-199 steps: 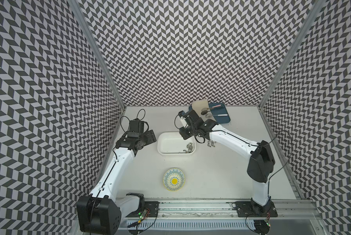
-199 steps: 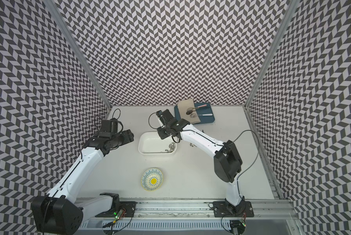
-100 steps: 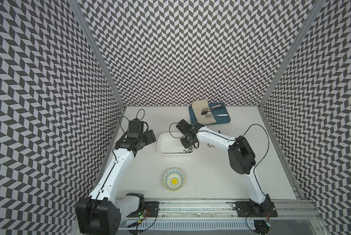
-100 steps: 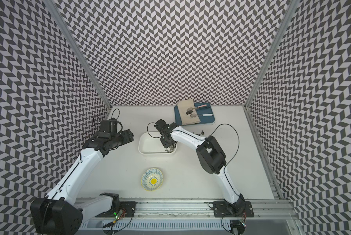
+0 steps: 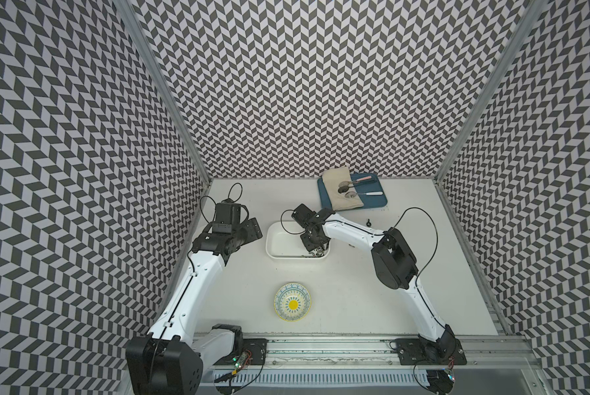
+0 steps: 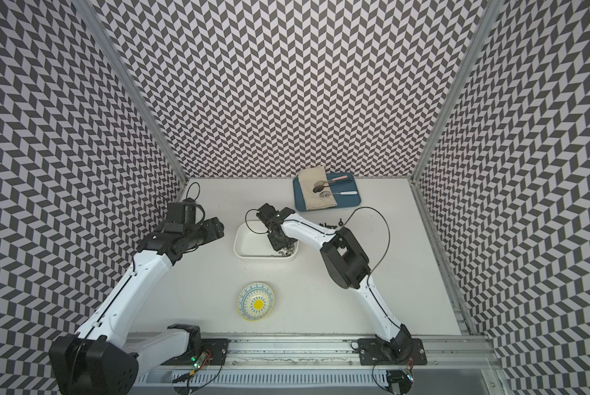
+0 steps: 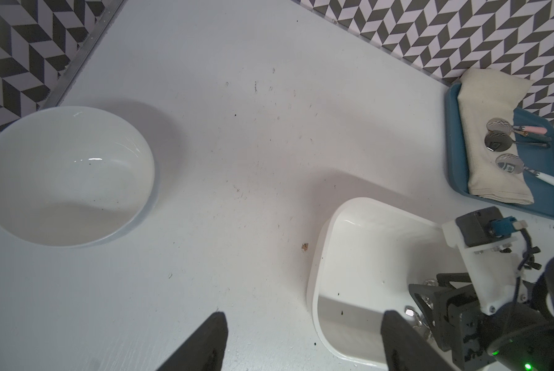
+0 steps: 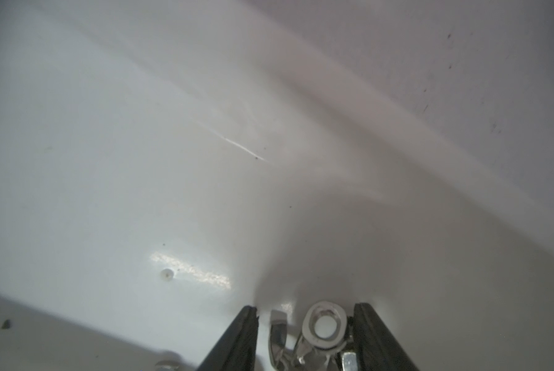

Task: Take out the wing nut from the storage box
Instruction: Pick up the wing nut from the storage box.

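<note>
Your wing nut (image 8: 320,327) lies on the floor of the storage box (image 5: 281,243), in the near corner on the right arm's side, among a small heap of metal hardware (image 6: 284,253). In the right wrist view its threaded bore faces up at the camera. One wing sticks out sideways toward the opposite finger, so its long axis, wing to wing, seems to run across the gap between the fingers (the second wing is hidden, so take that loosely).

Your right tool (image 8: 306,308) is down inside the box, jaws partly spread and straddling the nut. One finger (image 8: 376,334) sits tight beside the nut's barrel; whether it touches, I cannot tell. The other finger (image 8: 238,334) stands just clear of the wing, so you are not pinching it.

Your left tool (image 7: 303,314) hangs above the bare surface (image 7: 237,160) between the round white bowl (image 7: 67,173) and the box, fingers spread wide and holding nothing. The patterned bowl (image 5: 292,302) sits well apart, nearer the arm bases.
</note>
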Motion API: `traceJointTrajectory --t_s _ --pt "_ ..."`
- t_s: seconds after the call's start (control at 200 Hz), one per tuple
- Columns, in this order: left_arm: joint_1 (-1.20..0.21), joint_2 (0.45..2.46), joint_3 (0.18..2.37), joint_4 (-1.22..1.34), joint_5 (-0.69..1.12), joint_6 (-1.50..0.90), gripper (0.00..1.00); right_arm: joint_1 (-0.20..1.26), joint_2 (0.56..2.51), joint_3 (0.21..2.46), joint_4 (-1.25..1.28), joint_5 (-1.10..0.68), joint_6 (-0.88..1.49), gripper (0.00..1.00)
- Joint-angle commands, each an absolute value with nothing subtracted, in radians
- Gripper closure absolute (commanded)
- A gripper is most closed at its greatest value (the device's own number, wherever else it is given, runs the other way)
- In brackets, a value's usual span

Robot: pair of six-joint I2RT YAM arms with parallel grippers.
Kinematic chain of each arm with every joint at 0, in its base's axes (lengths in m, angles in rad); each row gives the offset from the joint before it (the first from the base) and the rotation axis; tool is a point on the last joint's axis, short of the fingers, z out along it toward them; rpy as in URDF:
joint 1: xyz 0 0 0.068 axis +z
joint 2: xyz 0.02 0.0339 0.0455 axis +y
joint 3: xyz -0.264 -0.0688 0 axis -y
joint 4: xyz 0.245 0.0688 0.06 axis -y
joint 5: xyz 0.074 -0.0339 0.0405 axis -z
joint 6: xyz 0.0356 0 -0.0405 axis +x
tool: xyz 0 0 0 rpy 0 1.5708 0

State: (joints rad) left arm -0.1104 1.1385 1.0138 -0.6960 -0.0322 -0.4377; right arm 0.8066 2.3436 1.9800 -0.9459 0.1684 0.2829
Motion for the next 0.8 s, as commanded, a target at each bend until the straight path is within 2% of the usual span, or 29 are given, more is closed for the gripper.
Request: traceJointTrajectory --t_s 0.0,0.205,0.466,0.796 --pt "-0.104 1.118 1.019 -0.706 -0.032 -0.42 0.21 0.803 2.362 1.998 -0.955 0.098 0.311 0.49" --pt "-0.104 1.108 1.011 -0.707 -0.033 -0.42 0.21 0.804 2.343 1.952 -0.9 0.041 0.334 0.59" --pt "-0.103 1.091 0.994 -0.711 -0.034 -0.422 0.21 0.802 2.35 1.921 -0.859 0.053 0.343 0.74" --pt "-0.102 1.08 0.993 -0.718 -0.034 -0.43 0.21 0.768 2.312 1.939 -0.783 0.081 0.377 0.86"
